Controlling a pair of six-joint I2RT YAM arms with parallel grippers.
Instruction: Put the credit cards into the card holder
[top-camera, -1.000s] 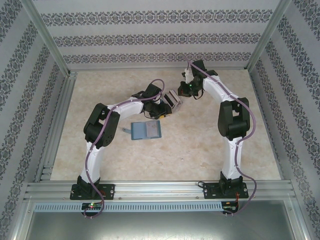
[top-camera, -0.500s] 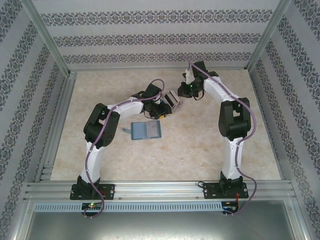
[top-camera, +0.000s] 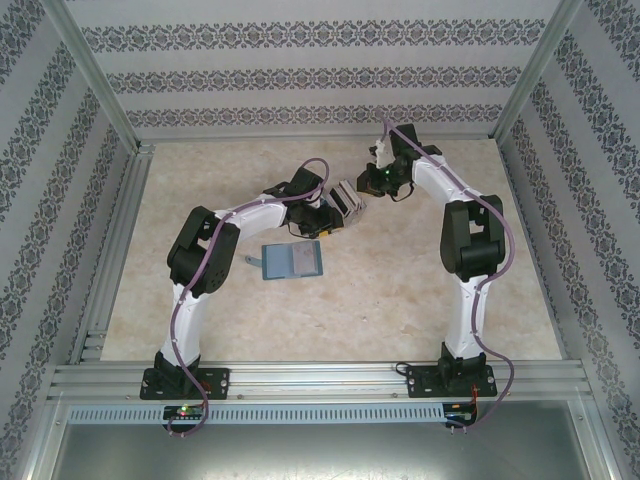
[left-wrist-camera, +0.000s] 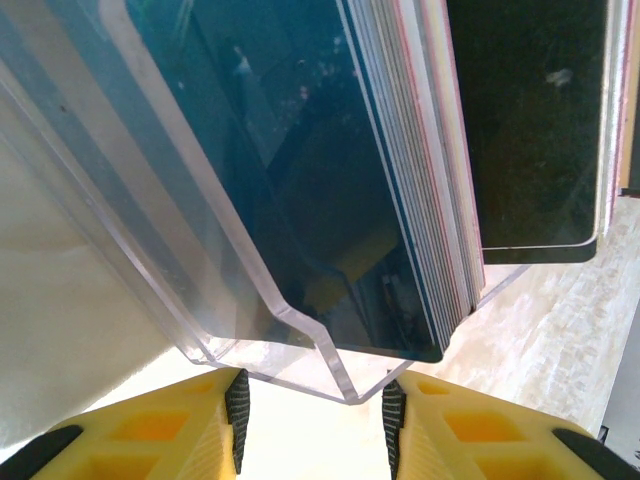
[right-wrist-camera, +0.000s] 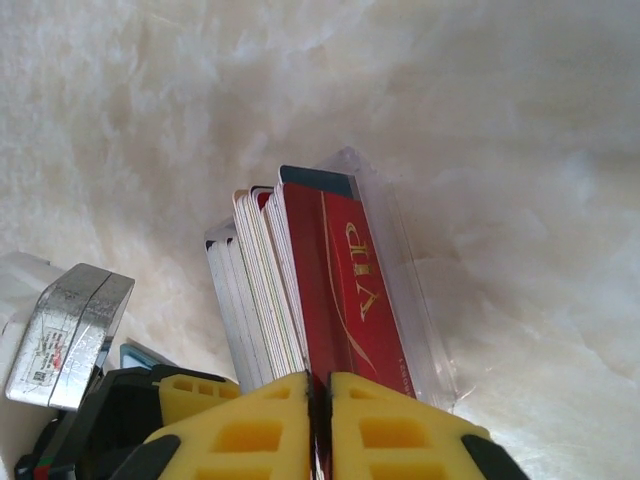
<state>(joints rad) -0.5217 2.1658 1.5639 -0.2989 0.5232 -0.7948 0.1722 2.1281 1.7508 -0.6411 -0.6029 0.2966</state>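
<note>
A clear plastic card holder stands mid-table, packed with upright credit cards in dark blue, white and pink-edged, plus a black one. The holder's clear wall fills the left wrist view. Its lower corner sits between my left gripper's yellow fingers, which close on it from the left. My right gripper hangs over the holder from the far right. It is nearly shut above a red VIP card standing against the clear front wall.
A flat blue-grey rectangle with a small tab lies on the marble tabletop in front of the left arm. Aluminium frame rails and patterned walls enclose the table. Open tabletop lies to the right and near side.
The right arm's wrist has shifted slightly right above the holder. The left arm and the holder have not moved.
</note>
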